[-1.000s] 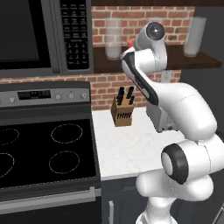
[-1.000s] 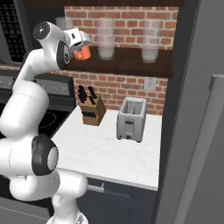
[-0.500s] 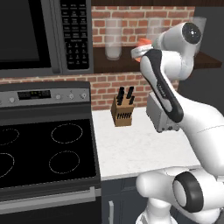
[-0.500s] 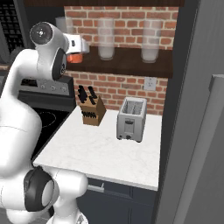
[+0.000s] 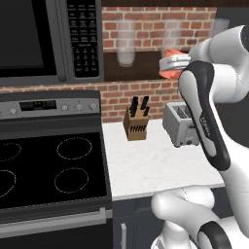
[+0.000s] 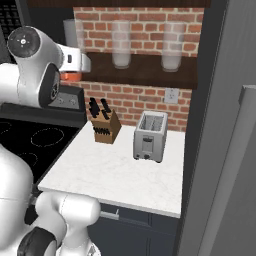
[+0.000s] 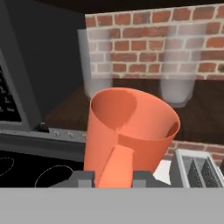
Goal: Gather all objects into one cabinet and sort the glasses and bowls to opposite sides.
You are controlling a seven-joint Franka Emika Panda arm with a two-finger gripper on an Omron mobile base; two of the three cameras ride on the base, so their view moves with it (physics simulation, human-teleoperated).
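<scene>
Orange cup (image 7: 131, 131) held high in the pincer (image 7: 114, 178), well above the counter (image 5: 151, 165). Jaws closed on the cup's handle. It appears to carry a handle or rib on the near side, sitting between the fingertips. Cup tips slightly, mouth open up toward the gripper.

From the left base view, the cup (image 5: 171, 68) rides in front of the shelf, level with two frosted glass jars (image 5: 125, 44). Below stand the knife block (image 5: 135, 121) and the toaster (image 5: 181, 124). From the right, the cup (image 6: 70, 76) peeks out under the forearm.

Step in hand: carrying the cup to the cabinet. To do it well, I judge:
- keep the grip steady; the hold on the handle looks narrow
- swing clear of the jars on the shelf
- level the cup before setting it down
- place it on the glasses' side, away from the bowl
</scene>
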